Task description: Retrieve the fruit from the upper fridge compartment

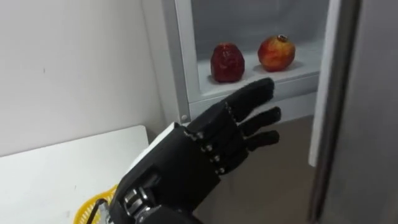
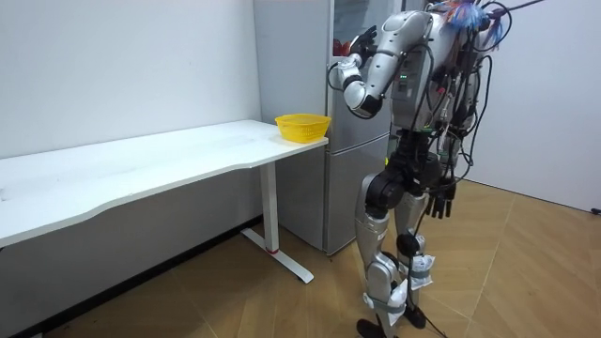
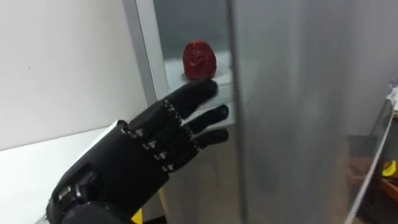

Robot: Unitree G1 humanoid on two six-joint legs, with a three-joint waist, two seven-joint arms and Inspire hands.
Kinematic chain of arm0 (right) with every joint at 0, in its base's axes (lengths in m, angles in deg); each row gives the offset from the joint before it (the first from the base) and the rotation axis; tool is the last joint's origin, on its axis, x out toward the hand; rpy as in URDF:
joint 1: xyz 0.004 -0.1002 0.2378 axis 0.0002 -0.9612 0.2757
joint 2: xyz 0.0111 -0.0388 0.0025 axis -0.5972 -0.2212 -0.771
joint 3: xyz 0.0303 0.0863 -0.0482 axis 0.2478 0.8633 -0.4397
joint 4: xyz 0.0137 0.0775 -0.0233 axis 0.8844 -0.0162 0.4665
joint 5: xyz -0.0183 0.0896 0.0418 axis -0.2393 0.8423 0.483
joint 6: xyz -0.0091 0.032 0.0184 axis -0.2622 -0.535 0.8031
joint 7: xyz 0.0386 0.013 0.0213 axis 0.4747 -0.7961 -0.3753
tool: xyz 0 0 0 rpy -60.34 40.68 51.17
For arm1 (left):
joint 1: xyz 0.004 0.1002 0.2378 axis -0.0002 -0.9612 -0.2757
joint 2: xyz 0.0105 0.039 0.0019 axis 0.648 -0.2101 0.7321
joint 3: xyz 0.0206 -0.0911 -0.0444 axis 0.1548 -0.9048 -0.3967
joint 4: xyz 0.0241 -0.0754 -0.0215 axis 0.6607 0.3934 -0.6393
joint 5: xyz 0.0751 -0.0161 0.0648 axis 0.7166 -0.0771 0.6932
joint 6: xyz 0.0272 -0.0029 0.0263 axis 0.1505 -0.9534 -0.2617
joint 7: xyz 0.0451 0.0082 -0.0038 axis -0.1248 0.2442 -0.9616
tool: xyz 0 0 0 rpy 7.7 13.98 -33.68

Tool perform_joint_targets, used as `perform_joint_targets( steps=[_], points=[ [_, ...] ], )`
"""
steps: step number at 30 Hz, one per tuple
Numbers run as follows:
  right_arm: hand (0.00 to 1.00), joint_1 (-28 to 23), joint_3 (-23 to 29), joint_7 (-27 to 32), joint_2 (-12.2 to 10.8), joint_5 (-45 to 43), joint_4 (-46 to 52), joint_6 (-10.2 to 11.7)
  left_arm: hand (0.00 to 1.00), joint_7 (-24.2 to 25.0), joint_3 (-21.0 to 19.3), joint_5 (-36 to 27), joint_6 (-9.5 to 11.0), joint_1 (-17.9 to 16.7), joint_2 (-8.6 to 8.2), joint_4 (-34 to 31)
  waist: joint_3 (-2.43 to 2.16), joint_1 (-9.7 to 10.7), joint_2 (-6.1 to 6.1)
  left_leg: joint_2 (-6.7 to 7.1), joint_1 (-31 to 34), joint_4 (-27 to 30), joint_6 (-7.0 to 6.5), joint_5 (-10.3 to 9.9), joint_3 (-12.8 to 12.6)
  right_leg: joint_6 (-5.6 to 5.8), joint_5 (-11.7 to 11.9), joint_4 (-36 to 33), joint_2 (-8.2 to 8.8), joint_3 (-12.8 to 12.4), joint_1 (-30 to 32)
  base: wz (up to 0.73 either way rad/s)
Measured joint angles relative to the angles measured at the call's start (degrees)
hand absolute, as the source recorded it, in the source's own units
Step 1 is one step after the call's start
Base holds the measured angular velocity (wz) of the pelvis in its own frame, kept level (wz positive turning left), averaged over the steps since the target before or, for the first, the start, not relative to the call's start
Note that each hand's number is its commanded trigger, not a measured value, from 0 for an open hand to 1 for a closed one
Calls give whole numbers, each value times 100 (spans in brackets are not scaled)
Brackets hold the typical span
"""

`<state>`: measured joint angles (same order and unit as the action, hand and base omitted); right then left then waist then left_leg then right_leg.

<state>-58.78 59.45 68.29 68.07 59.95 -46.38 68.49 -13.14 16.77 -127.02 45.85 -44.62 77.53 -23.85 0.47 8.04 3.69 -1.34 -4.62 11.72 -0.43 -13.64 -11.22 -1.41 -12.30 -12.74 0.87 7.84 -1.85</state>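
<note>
two on fridge shelf [image 1: 306,68] — dark red fruit [image 1: 227,62], pomegranate [image 1: 276,53] | left hand [image 1: 205,146]: fingers [image 1: 264,116] straight (near shelf)

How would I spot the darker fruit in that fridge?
Look into the fridge beside the white table. Two fruits sit on its shelf. The darker fruit is the left one, above the robot hand, deep crimson beside an orange-red neighbour.

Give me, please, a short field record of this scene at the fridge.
robot: stands facing the open fridge, by the white table
left hand: open, raised toward the shelf, not on either fruit
right hand: hangs at its side
shelf: dark red fruit left, red-orange fruit right, apart
table: yellow basket at the fridge end
</note>
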Motion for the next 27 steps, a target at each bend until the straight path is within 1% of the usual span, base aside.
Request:
perform_joint_targets(
  steps=[3,5,9,19,22,24,27],
  points=[
    [0,-24,0,5,7,41,11,-6,0,113,35,3,-6,4,0,-2,-9,3,-33,-3,-10,2,0,0,-43,0,0,1,1,-7,-2,-3],
    [0,-36,-3,10,6,52,52,-5,0,136,86,3,-8,4,27,-1,-9,3,-37,-2,-9,2,0,0,-44,0,0,1,2,-7,1,0],
    [0,-19,-19,15,6,52,58,3,0,230,131,3,-9,4,20,-2,-17,2,-42,-3,-9,2,0,0,-45,-1,0,1,1,-4,0,0],
    [0,-23,-46,22,6,53,50,1,0,229,179,9,-9,4,15,-2,-43,12,-36,-3,-17,3,0,0,-55,-2,1,2,1,-13,-6,0],
    [0,-16,-45,33,6,58,47,1,0,207,185,14,-9,4,16,-2,-50,54,-25,-3,-19,3,0,0,-64,-2,1,7,1,-19,-8,0],
    [0,-1,-41,58,14,103,36,5,0,146,229,30,-9,17,21,-3,-65,114,-4,-4,-14,3,0,0,-100,-1,2,12,1,-38,5,-3],
    [0,-7,-42,135,66,211,-7,7,0,70,409,56,-9,22,25,-3,-97,118,49,-4,-46,1,0,0,-178,3,5,3,-1,-118,13,-14]
  ],
)
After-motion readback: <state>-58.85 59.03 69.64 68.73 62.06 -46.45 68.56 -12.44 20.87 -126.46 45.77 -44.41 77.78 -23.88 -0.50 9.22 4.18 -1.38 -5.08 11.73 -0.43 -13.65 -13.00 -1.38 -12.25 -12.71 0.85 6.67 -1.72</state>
